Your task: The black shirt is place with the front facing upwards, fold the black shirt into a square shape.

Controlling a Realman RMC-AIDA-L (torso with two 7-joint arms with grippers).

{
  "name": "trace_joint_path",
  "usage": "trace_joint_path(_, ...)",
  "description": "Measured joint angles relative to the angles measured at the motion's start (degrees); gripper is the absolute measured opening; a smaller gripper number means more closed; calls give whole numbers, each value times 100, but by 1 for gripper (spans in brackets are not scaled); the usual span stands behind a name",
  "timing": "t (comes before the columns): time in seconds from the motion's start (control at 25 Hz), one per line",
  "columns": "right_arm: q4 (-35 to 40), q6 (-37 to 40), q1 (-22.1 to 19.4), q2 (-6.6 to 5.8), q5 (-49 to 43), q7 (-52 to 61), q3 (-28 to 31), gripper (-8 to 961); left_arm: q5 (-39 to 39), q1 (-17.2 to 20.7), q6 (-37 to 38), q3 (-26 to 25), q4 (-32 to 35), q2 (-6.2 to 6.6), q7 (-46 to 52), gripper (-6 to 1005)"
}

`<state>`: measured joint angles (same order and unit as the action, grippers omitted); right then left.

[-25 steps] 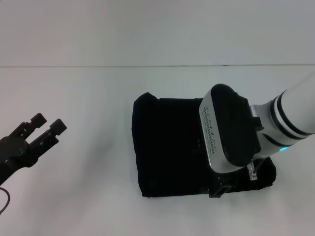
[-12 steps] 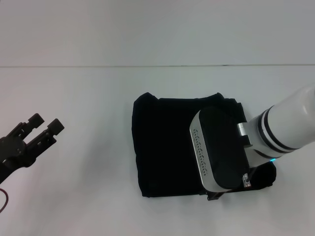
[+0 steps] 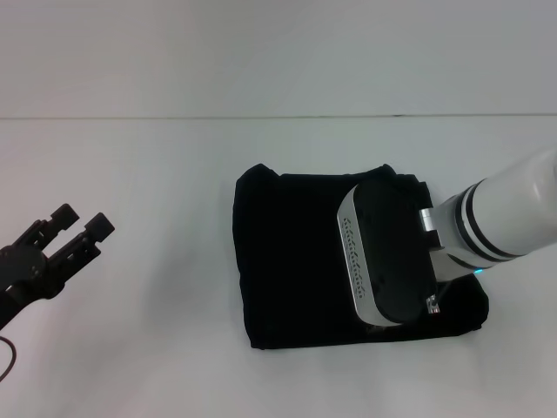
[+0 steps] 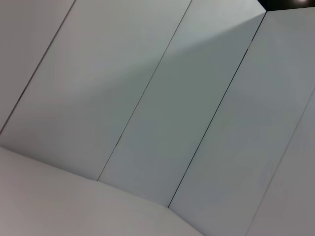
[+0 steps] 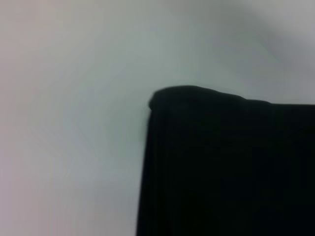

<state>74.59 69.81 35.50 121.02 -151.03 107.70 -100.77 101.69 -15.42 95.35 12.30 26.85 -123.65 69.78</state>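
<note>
**Right arm shifting over folded shirt — snag risk**

Right wrist housing is sitting further toward the shirt's far edge than a second ago, covering less of the near edge. Right pincer (image 3: pixel 432 306) is hiding under the housing, so I cannot tell its state. Large plain black cloth T-shirt (image 3: pixel 291 261) is lying on the white table (image 3: pixel 174 174) as a compact, near-square bundle. Left pincer (image 3: pixel 78 231) is idling well apart, fingers spread wide. Risk: if the right fingers are catching a layer, retracting is likely dragging a corner open and spoiling the square.

Head view downward over the black shirt (image 3: pixel 296 261); right wrist close on its corner; left wrist wallward.
</note>
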Motion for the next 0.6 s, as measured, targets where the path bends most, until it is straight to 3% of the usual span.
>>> trace_joint_path(0.32,-29,-96,1,0,-32,18,-26,907,0,-34,-52,0,-29,21,0,848)
trace_joint_path(0.6,-6,-53,38,0,1,-6,-43,776,0,-43,-120,0,-32,25,1,848)
